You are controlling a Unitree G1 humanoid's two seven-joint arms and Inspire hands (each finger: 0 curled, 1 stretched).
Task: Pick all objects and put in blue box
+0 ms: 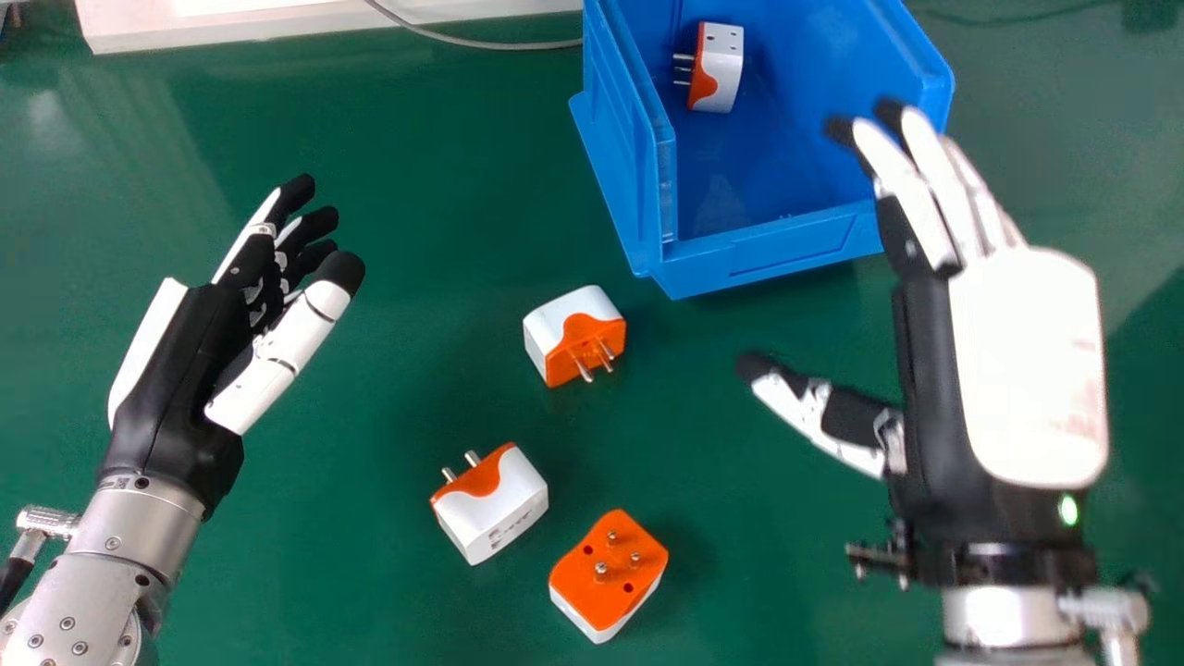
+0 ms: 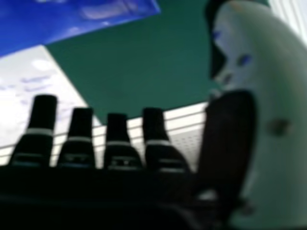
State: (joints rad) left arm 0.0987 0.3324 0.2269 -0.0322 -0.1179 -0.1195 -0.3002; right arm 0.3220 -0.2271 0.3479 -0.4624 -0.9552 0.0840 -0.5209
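Observation:
In the head view, my right hand point(image 1: 999, 370) is open over the table's right side, its fingertips above the near right part of the blue box point(image 1: 777, 250). One white and orange adapter point(image 1: 721, 69) lies inside that box. Three more are on the green table: one adapter point(image 1: 575, 335) just in front of the box, a second adapter point(image 1: 490, 504) nearer and to the left, a third adapter point(image 1: 609, 575) with its pins up. My left hand point(image 1: 176, 370) stays open at the left. In the right hand view, my right hand point(image 2: 117, 153) has straight fingers, and the blue box point(image 2: 62, 21) shows beyond.
A white object point(image 1: 231, 23) lies along the table's far left edge, with a grey cable point(image 1: 462, 42) running from it to the box. The green table point(image 1: 416, 231) extends between my left hand and the box. A white sheet with writing point(image 2: 29, 91) shows in the right hand view.

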